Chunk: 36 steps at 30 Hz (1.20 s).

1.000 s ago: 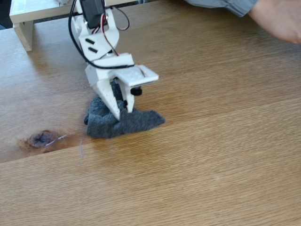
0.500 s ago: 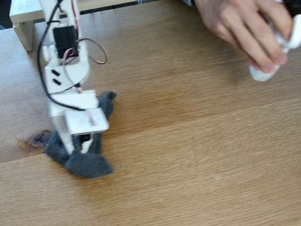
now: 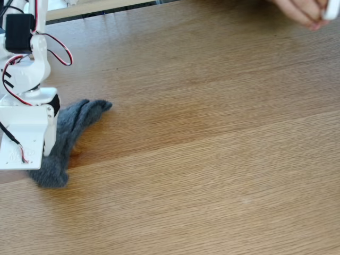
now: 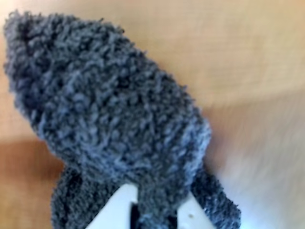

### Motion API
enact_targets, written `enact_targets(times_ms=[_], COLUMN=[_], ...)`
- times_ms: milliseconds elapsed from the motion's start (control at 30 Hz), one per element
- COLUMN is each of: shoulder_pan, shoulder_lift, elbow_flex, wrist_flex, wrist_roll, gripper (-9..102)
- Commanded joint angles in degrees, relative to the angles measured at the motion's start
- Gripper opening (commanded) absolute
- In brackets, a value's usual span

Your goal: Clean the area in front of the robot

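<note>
The robot (image 3: 24,106), a small white plastic arm with black servo blocks and red and black wires, stands at the left edge of the fixed view, bent down over the oak-grain wooden table (image 3: 212,159). Under its white wrist plate lies a grey fuzzy cloth (image 3: 66,133), flat on the wood near the table's left edge, one lobe reaching toward the far side and another toward the near side.

In the wrist view the gripper (image 4: 155,210) enters from the bottom edge. Its two white fingers (image 4: 116,207) stand narrowly apart with a fold of the cloth (image 4: 109,114) pinched between them; the rest of the cloth bunches out ahead of the tips and spills to either side of them.

At the table's far right corner, in the fixed view, a person's hand (image 3: 303,10) holds something white, mostly cut off by the picture's edge.
</note>
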Motion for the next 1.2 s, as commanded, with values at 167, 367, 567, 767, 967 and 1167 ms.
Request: enact_targets(times_ms=[167, 367, 567, 767, 967, 1167], shoulder_pan=[-14.9, -26.5, -24.0, -12.4, -1.1, 7.6], shoulder_lift=[16.0, 18.8, 10.8, 3.3, 1.1, 2.9], elbow_flex=[5.4, 11.1, 13.6, 14.5, 14.5, 14.5], wrist_flex=[12.7, -3.6, -23.3, -34.5, -38.2, -35.3], wrist_roll=[7.5, 12.7, 9.6, 4.0, -2.2, -2.8], gripper=[0, 0, 0, 0, 0, 0])
